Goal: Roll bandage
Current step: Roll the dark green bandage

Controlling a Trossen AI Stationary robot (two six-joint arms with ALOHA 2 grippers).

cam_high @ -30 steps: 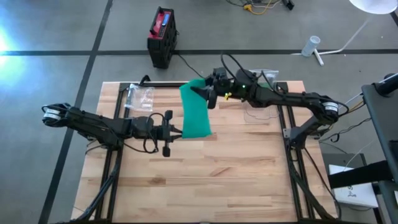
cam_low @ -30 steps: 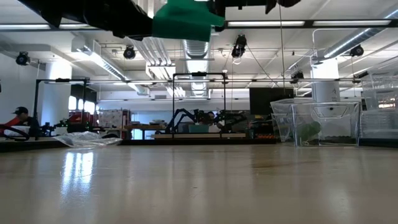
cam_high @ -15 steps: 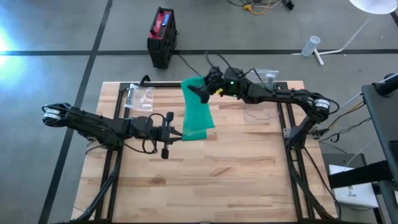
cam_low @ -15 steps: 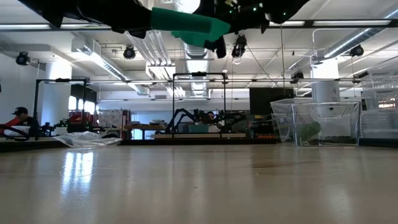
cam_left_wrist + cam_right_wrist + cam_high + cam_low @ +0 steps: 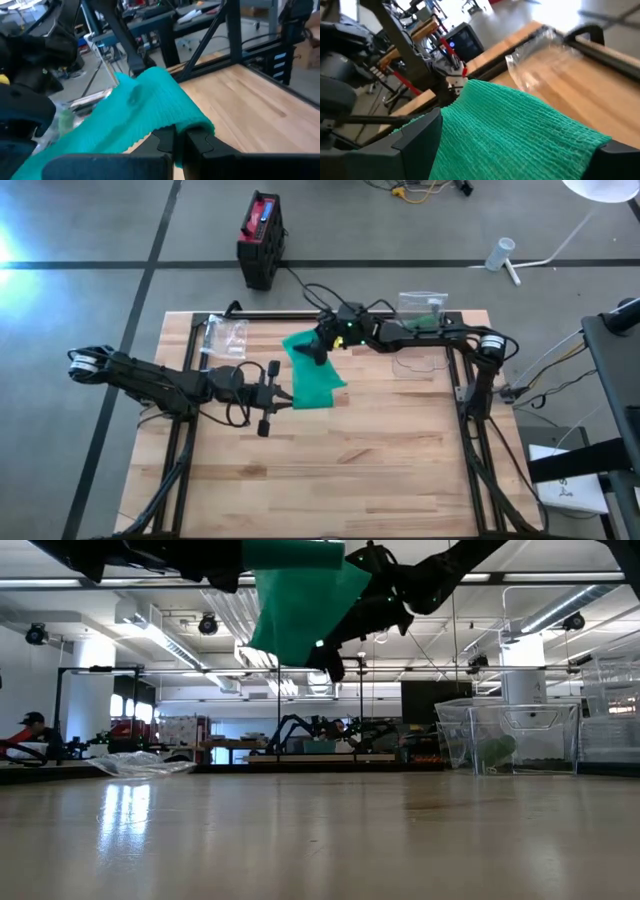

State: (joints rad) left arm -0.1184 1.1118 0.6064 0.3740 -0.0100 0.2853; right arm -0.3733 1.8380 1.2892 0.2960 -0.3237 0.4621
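A green woven bandage (image 5: 312,375) hangs in the air between my two grippers, clear of the wooden table (image 5: 400,470). My left gripper (image 5: 276,393) is shut on its near end; the left wrist view (image 5: 181,142) shows the cloth (image 5: 140,115) running away from the fingers. My right gripper (image 5: 318,348) is at the bandage's far end, and the cloth (image 5: 520,130) fills the gap between its two widely spaced fingers. In the low view the bandage (image 5: 300,610) sags below my left arm. My left gripper pinches the bandage's near end (image 5: 192,125) between its two fingers, coming level from the table's left. The cloth bunches at the fingers and is lifted clear of the table. My right gripper holds the bandage's far end across its width, one finger (image 5: 420,140) at each side edge. The cloth is lifted clear and runs slack toward my left gripper.
A crumpled clear plastic bag (image 5: 225,335) lies at the table's far left, and a clear plastic container (image 5: 420,305) stands at the far right. A black and red box (image 5: 262,238) stands on the floor beyond the far edge. The table's near half is bare wood.
My right gripper has gone down and toward the table's left and near edges, closer to my left gripper, carrying the bandage's far end. The bandage, stretched long between the grippers before, is now shorter and sags lower. My left gripper has kept its hold.
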